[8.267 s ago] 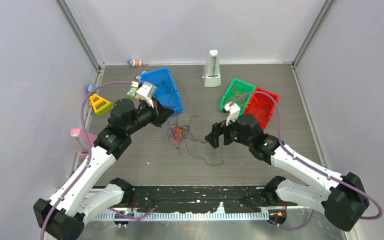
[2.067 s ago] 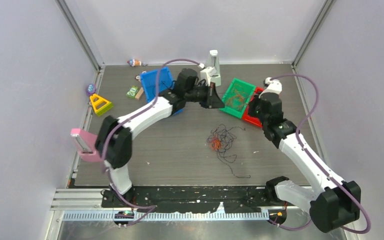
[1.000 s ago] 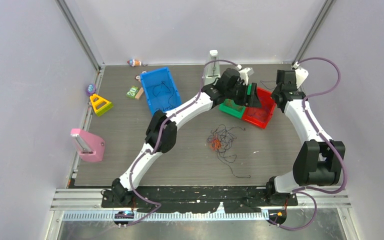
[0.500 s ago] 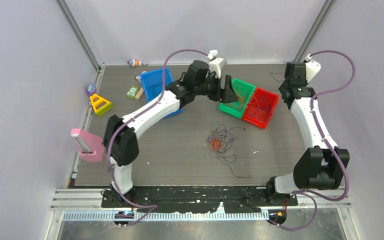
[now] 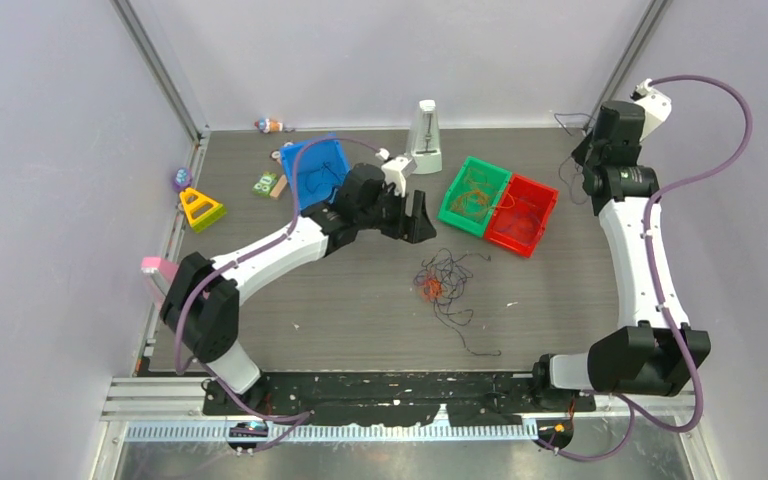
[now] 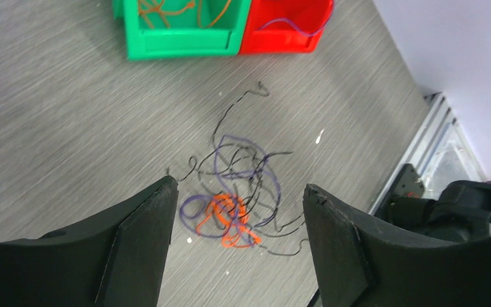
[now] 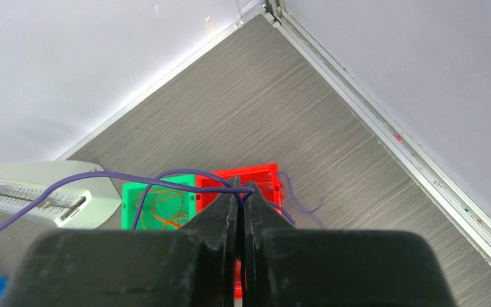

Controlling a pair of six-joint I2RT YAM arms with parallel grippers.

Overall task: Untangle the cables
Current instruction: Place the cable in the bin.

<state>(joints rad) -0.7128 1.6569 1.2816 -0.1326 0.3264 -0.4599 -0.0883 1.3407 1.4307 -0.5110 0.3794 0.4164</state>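
The cables (image 5: 443, 283) lie as a loose tangle of orange, purple and black strands on the table's middle. In the left wrist view the cables (image 6: 236, 192) show on the table between my open fingers. My left gripper (image 5: 420, 215) hovers up and left of the tangle, and the left gripper (image 6: 240, 187) holds nothing. My right gripper (image 5: 587, 152) is raised near the back right corner. The right gripper (image 7: 241, 192) is shut on a thin purple cable (image 7: 102, 176) that arcs away to the left.
A green bin (image 5: 454, 186) with orange strands and a red bin (image 5: 545, 222) sit side by side at the back right. A blue bin (image 5: 295, 175), a white metronome (image 5: 423, 135), a yellow triangle (image 5: 200, 208) and a pink block (image 5: 155, 270) stand around the edges.
My left arm has swung back from the green bin toward the table's middle, jaws still open. My right arm has lifted further toward the back right corner, still shut.
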